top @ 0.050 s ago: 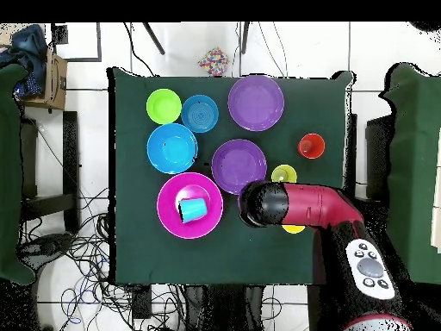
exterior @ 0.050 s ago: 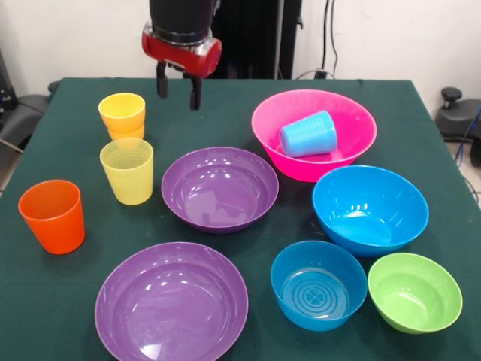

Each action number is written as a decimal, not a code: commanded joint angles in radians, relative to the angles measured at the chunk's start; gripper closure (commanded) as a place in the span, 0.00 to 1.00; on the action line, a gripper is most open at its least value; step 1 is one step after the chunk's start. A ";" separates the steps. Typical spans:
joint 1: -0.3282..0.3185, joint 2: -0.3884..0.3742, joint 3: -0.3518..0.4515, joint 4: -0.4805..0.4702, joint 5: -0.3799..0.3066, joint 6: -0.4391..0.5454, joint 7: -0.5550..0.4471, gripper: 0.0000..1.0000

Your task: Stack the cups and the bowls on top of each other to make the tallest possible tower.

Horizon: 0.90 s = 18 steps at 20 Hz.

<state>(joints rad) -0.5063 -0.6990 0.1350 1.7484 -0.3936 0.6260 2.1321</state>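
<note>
my fingers [exterior @ 0.050 s ago: 179, 92]: released, holding nothing, the two black tips apart and hanging above the far part of the counter [exterior @ 0.050 s ago: 68, 301], between the amber-yellow cups and the pink bowl. from overhead my arm [top @ 0.050 s ago: 301, 207] covers them.

counter: dark green cloth, carrying everything below.

amber-yellow cups [exterior @ 0.050 s ago: 122, 114]: two, nested one in the other, upright, far left in the front view. from overhead only a sliver shows at my arm's edge [top @ 0.050 s ago: 295, 229].

pale yellow cup [exterior @ 0.050 s ago: 127, 171]: ribbed, upright, just in front of the amber pair; beside the nearer-centre purple bowl.

orange cup [exterior @ 0.050 s ago: 52, 216]: upright, alone near the left edge in the front view.

light blue cup [exterior @ 0.050 s ago: 309, 134]: lying on its side inside the pink bowl [exterior @ 0.050 s ago: 353, 113], mouth turned toward the front-view right.

purple bowls: one mid-counter [exterior @ 0.050 s ago: 219, 188], upright; a second, wider one [exterior @ 0.050 s ago: 171, 304] at the near edge, upright. they stand apart.

big blue bowl [exterior @ 0.050 s ago: 370, 209]: upright, just in front of the pink bowl.

small blue bowl [exterior @ 0.050 s ago: 319, 285]: upright, near edge, with a ringed pattern on its floor.

small green bowl [exterior @ 0.050 s ago: 415, 292]: upright, just beside the small blue bowl; i cannot tell whether the two touch.

nothing is stacked except the amber pair.
</note>
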 commanded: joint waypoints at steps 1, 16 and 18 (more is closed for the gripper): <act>0.026 0.105 0.056 -0.090 -0.061 0.123 -0.123 0.00; 0.001 0.088 0.029 -0.063 -0.003 0.134 -0.046 0.00; 0.003 0.085 0.023 -0.090 -0.017 0.124 -0.052 0.00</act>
<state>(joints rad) -0.5083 -0.6096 0.1319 1.7113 -0.3936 0.6661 2.1321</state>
